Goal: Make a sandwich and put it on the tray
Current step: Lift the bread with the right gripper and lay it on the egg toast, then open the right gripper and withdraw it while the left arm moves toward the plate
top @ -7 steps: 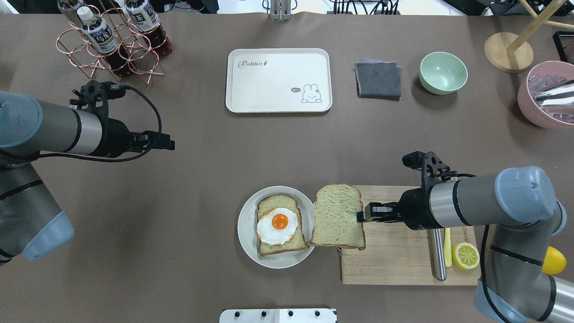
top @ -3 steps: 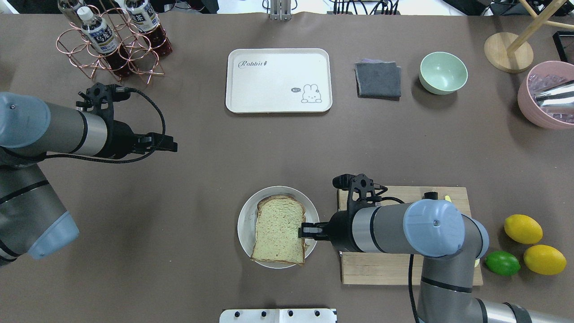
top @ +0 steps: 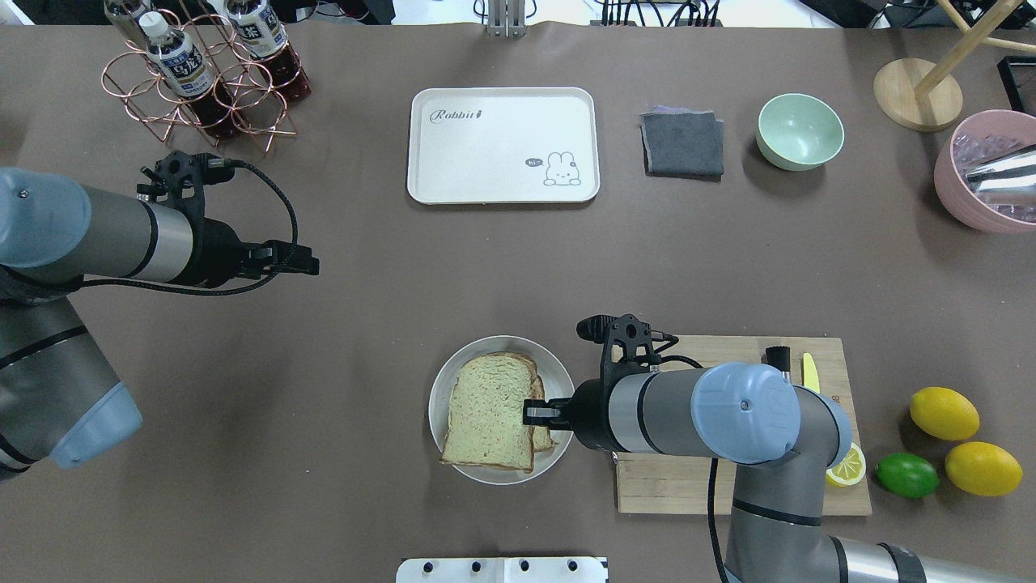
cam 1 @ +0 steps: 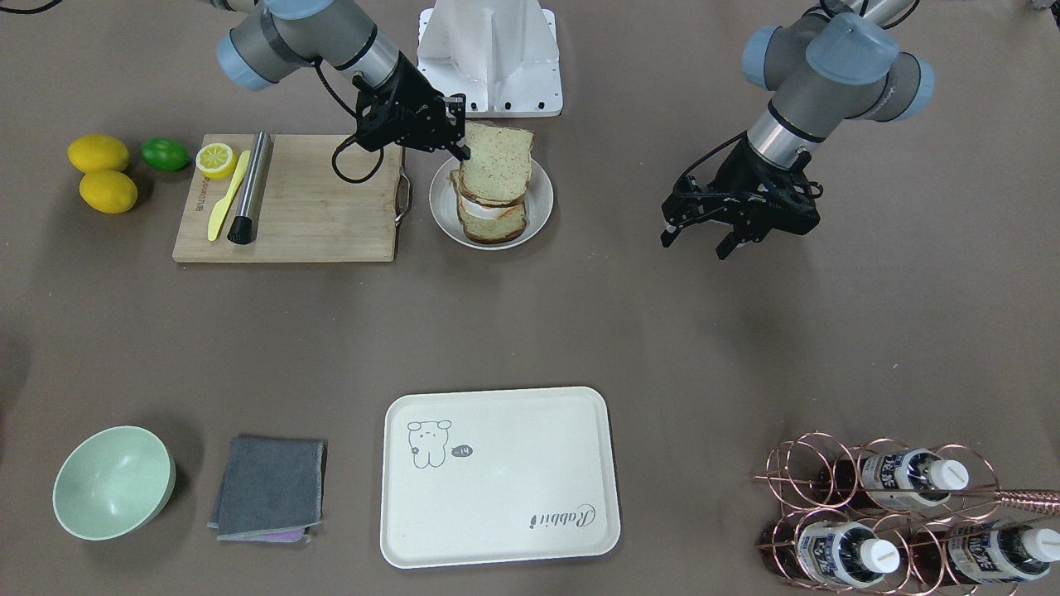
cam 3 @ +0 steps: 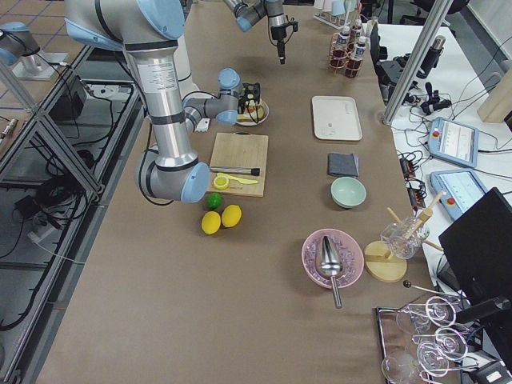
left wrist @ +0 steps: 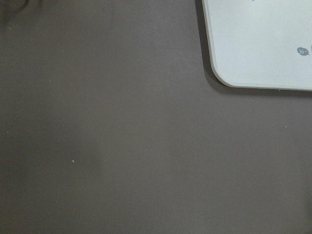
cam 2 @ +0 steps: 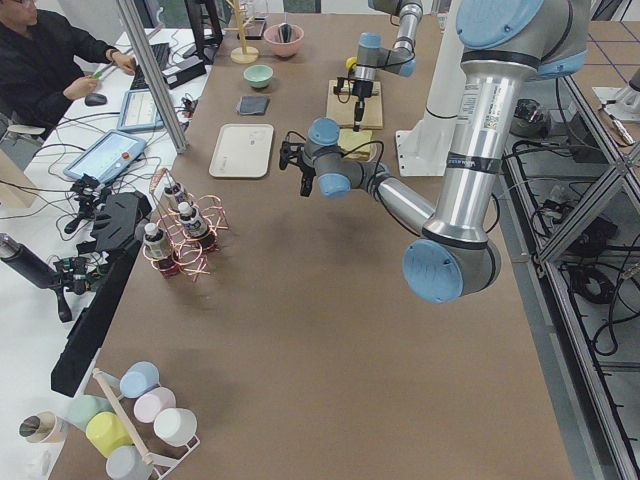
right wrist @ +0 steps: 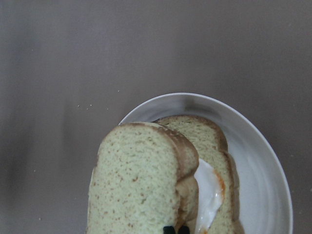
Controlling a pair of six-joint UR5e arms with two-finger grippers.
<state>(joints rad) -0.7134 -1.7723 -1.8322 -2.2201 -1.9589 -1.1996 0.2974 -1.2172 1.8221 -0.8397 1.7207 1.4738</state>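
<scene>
I find the right gripper (top: 530, 411) closed narrow on one edge of the top slice (top: 488, 413), gripping the side nearest the cutting board (top: 664, 486). The slice hangs over the round plate (top: 441, 376), above the lower slice (right wrist: 195, 129) and the egg (right wrist: 207, 187). The right wrist view shows it offset from the lower slice, with egg white exposed along one side. I cannot tell whether it rests on the egg or sits just clear of it. I judge the edge grip is chosen so that the bread is carried flat and can be laid squarely to close the sandwich. The sandwich is therefore on the plate, directly at the right gripper's fingertips. It is not yet on the tray (top: 502, 146), which lies well apart at the far side of the table. The left gripper (cam 1: 696, 244) hangs over bare table with its jaws apart, holding nothing; its wrist camera catches one corner of the tray. I judge it is parked clear of the working arm.
</scene>
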